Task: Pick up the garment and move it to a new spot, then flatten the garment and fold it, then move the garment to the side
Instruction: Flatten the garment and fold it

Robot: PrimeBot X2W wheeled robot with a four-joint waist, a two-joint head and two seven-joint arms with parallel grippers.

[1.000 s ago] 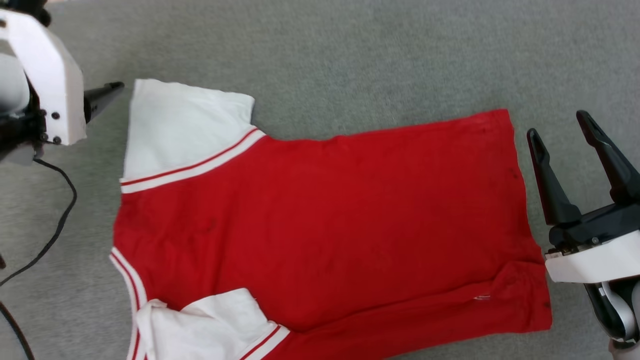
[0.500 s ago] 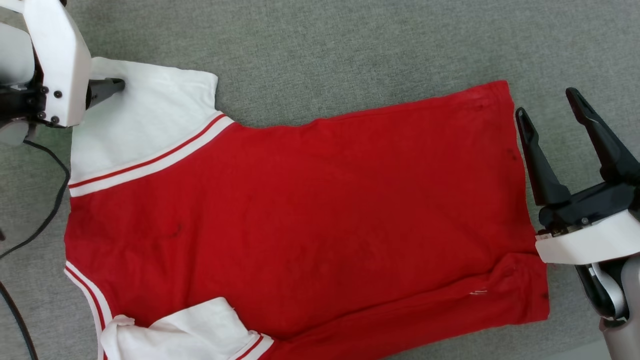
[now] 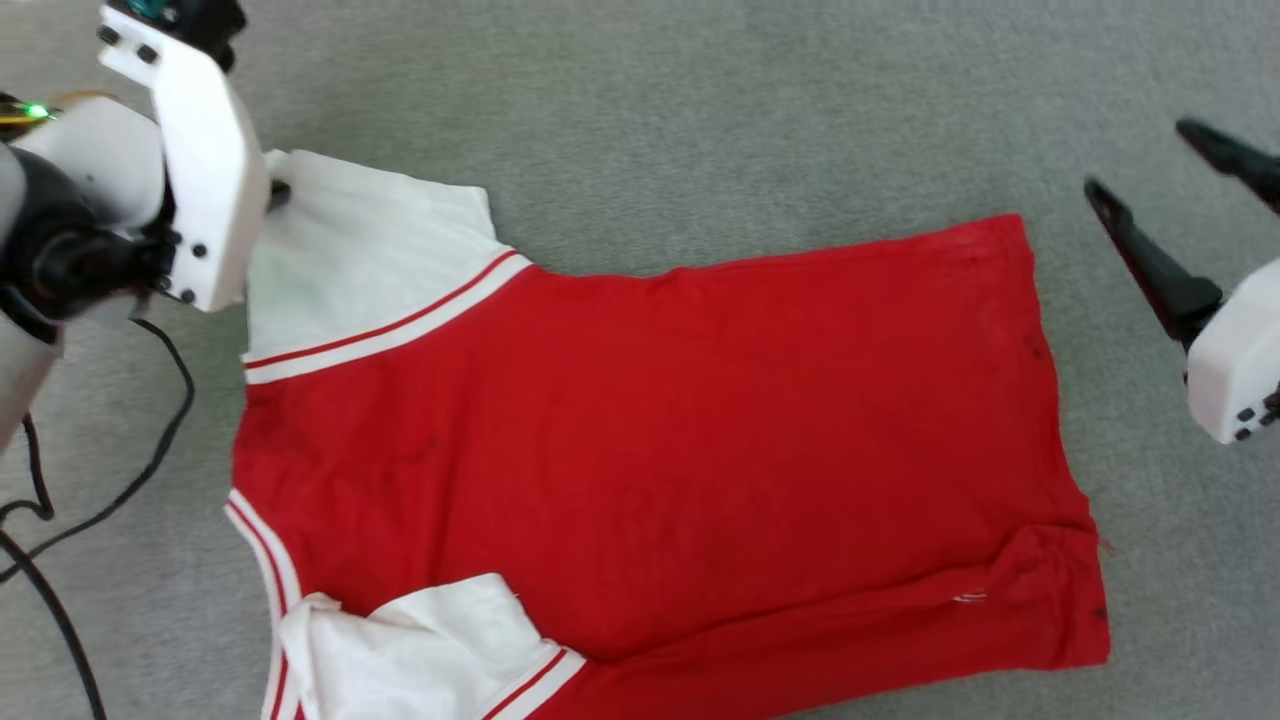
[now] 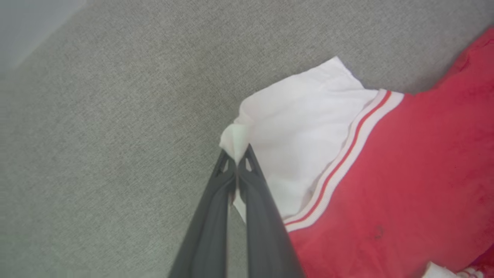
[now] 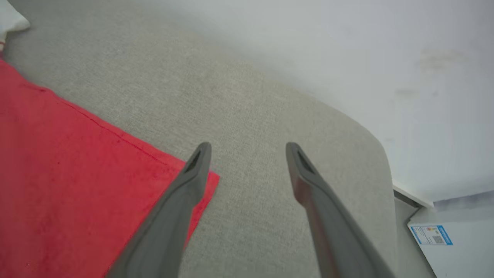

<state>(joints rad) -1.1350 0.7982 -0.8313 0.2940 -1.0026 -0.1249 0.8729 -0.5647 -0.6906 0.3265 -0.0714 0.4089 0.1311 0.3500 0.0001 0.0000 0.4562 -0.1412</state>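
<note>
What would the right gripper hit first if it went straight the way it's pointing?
Most likely the bare grey surface past the red corner of the garment. The open right gripper aims at nothing else, though depth is unclear.

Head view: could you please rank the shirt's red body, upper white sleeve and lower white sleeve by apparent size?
1. red body, by far largest
2. upper white sleeve
3. lower white sleeve, bunched and cut by the frame edge, so unsure against the upper one
</note>
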